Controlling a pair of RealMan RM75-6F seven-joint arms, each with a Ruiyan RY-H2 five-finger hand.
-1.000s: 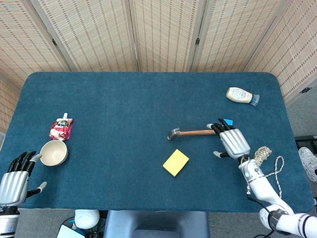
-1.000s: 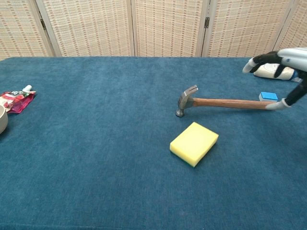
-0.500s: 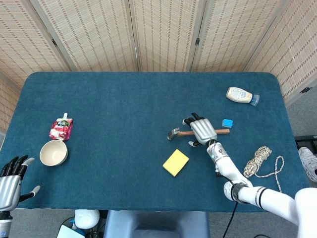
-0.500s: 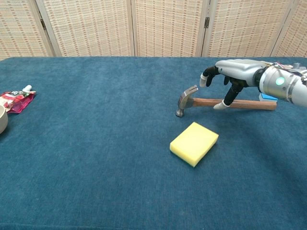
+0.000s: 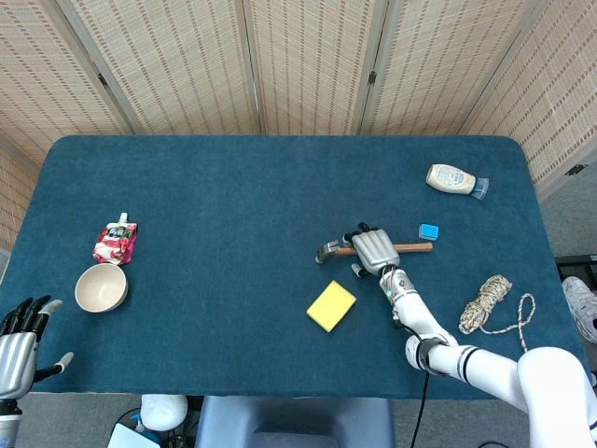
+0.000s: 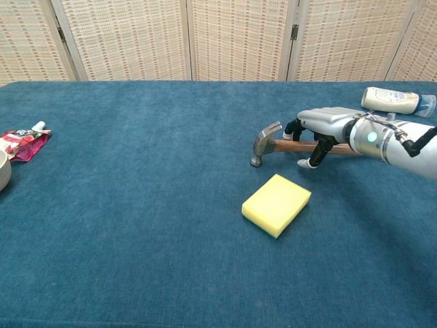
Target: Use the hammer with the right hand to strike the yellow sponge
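Note:
The hammer [image 5: 328,251] lies flat on the blue table, its metal head [image 6: 263,142] to the left and its wooden handle running right. My right hand [image 5: 373,250] sits over the handle close to the head. Its fingers curve down on the far side of the handle, and the thumb [image 6: 308,162] reaches down on the near side, a little apart from the wood. The hammer is not lifted. The yellow sponge [image 5: 331,306] lies just in front of the hammer head, also visible in the chest view [image 6: 276,204]. My left hand [image 5: 19,341] hangs off the table's near left corner, fingers spread, holding nothing.
A white bowl [image 5: 101,287] and a red pouch [image 5: 115,243] lie at the left. A small blue block [image 5: 428,231] sits by the handle's end. A sauce bottle [image 5: 454,178] lies at the far right, and a coiled rope [image 5: 490,301] at the near right.
My right hand has moved left along the handle from its end to near the head, and has come down over it. The left hand has sunk toward the bottom edge.

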